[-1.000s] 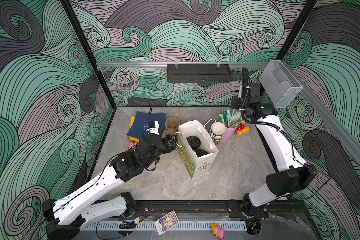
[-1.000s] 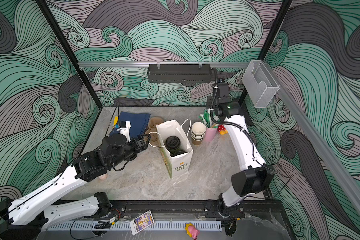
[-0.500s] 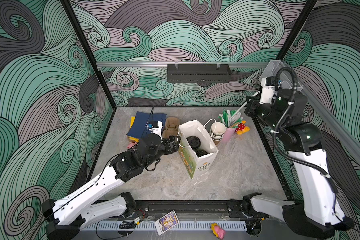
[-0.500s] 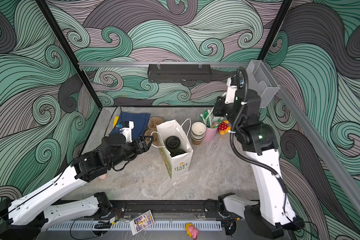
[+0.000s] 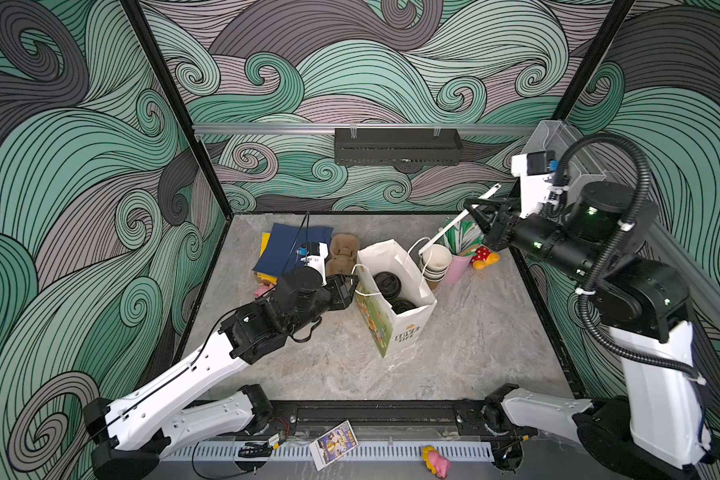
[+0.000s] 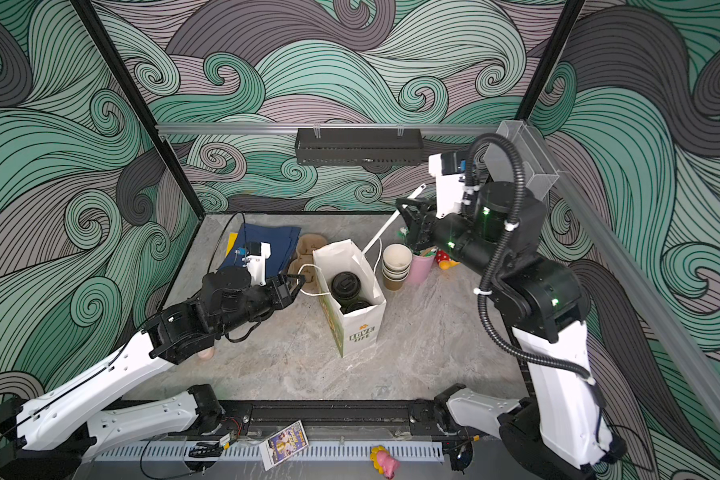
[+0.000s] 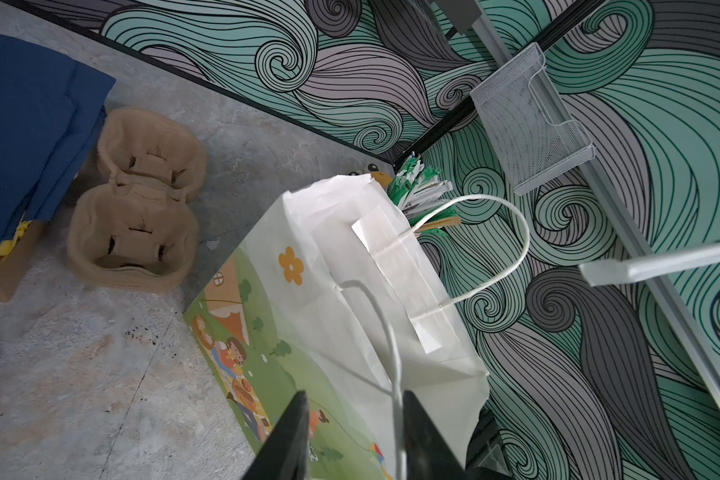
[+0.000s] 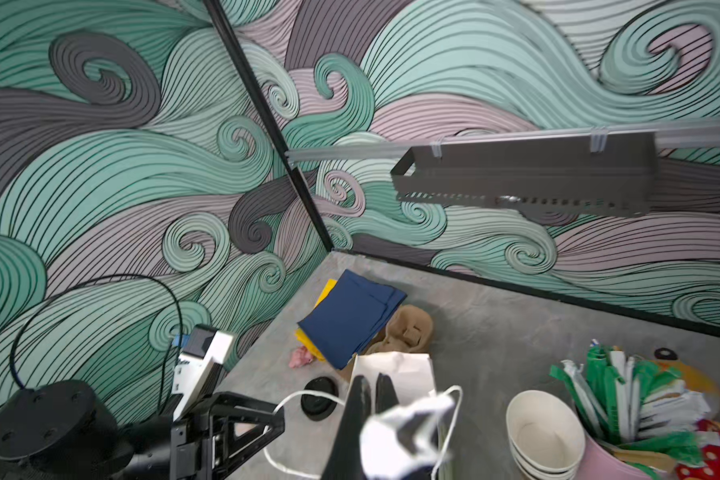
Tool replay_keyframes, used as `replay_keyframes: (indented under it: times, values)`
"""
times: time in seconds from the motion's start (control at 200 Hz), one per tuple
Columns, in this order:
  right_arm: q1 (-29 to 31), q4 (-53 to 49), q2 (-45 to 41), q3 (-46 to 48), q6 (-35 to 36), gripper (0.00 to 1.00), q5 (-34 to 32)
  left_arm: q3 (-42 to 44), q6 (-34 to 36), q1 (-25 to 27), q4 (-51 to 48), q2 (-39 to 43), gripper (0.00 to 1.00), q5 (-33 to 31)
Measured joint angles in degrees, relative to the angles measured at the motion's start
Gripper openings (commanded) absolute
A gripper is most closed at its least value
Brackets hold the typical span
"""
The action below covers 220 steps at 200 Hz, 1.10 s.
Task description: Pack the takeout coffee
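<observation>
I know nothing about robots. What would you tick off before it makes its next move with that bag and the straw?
1. The bag stands upright with its mouth open: ok.
2. Two black lids show inside the bag: ok.
3. The right tool is shut on the straw: ok.
4. Straw tip over the bag's mouth: cannot tell; in both top views it lies near the rim.
5. The left tool clamped on the bag's handle: not ok; the cord runs between jaws that stand apart.

Matt white paper bag [image 5: 404, 328], glossy black plastic lids [image 5: 386, 284], rough brown pulp carriers [image 5: 341, 254].
</observation>
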<state>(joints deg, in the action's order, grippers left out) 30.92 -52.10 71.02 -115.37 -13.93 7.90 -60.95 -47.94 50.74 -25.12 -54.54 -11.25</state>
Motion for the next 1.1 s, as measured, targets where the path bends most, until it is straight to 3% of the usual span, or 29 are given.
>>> replay_keyframes:
  times: [0.39,0.865,0.971,1.101]
  values:
    - [7.26,-13.07,16.92,-0.2,1.22,0.07,-1.38,0.0,-0.09,0.0,0.28,0.0,0.0,0.37]
    - [10.69,-19.12,26.36,1.57,0.5,0.09,3.63,0.33,-0.15,0.0,0.44,0.0,0.0,0.44]
    - [10.71,-19.28,28.06,2.36,0.33,0.16,3.78,0.33,-0.2,0.0,0.74,0.0,0.0,0.63]
    - [10.71,-19.45,29.55,2.58,0.11,0.36,3.76,0.33,-0.22,0.0,0.81,0.0,0.0,0.92]
